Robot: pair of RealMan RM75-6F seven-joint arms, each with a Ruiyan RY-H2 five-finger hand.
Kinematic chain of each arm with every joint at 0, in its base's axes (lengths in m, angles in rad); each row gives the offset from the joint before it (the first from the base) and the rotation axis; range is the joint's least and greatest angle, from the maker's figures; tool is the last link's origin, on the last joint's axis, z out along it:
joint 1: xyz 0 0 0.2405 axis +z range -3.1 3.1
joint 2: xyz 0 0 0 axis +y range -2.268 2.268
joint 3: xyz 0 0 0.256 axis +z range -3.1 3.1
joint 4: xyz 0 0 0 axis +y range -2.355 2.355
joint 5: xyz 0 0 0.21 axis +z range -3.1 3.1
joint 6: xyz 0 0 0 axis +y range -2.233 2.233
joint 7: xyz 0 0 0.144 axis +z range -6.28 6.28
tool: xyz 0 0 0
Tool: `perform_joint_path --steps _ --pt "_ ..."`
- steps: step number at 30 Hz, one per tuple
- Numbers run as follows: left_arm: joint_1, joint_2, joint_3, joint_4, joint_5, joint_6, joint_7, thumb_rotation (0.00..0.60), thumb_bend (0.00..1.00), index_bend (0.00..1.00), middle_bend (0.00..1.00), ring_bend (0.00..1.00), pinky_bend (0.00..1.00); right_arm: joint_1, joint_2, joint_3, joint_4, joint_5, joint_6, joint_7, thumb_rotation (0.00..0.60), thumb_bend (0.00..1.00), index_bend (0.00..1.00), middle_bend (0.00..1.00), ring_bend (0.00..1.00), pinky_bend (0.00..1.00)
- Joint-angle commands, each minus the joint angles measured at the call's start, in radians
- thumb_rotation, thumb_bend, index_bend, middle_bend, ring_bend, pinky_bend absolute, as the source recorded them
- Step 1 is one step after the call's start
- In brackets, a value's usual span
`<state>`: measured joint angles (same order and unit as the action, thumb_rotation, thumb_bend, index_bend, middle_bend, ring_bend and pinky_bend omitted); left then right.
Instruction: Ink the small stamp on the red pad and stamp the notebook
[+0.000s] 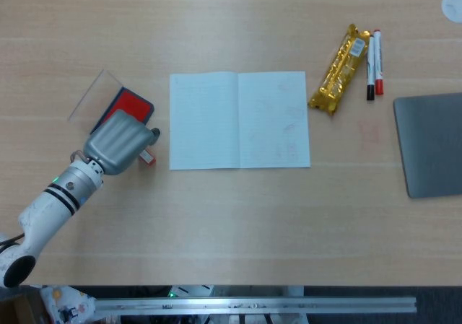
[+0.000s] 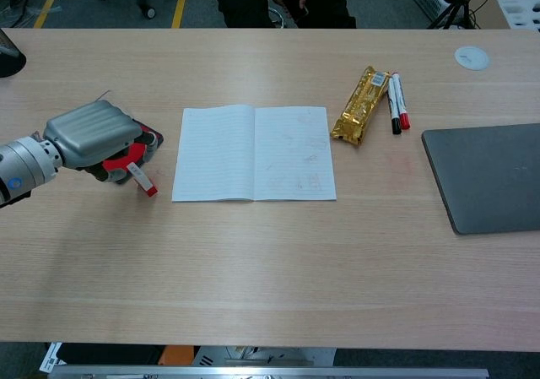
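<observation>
Here the left hand (image 1: 121, 142) rests low over the flat red ink pad (image 1: 130, 104), with the small red-and-white stamp (image 1: 146, 156) just beside it.

The silver hand covers the near part of the pad; in the chest view its fingers (image 2: 145, 147) are curled down at the pad's edge, but I cannot tell if they hold anything. The stamp lies tilted on the light wooden worktop (image 1: 231, 223), between the hand and the open white paper notebook (image 1: 240, 120), and I cannot tell if a finger touches it. The notebook lies flat with both pages open. To the right of it are a gold foil snack wrapper (image 1: 339, 70), two marker pens (image 1: 374, 63) side by side, and a grey closed laptop (image 1: 430, 143) at the edge. The right hand shows in neither view.
</observation>
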<state>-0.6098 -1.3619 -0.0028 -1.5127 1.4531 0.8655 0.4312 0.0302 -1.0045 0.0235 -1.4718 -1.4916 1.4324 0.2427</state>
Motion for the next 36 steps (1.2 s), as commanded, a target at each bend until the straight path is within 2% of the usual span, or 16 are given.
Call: perform_joint_path --steps 1,36 --pt "0.000 -0.003 0.005 0.004 -0.007 0.000 0.002 0.600 0.25 0.44 1.00 1.00 1.00 -0.001 -0.001 0.000 0.002 0.000 0.001 0.002 0.600 0.20 0.26 0.35 0.18 0.30" --pt "0.001 -0.075 0.045 0.081 -0.017 0.030 -0.019 0.600 0.25 0.46 1.00 1.00 1.00 -0.018 0.010 -0.003 0.003 0.004 0.009 0.014 0.600 0.20 0.26 0.35 0.18 0.30"
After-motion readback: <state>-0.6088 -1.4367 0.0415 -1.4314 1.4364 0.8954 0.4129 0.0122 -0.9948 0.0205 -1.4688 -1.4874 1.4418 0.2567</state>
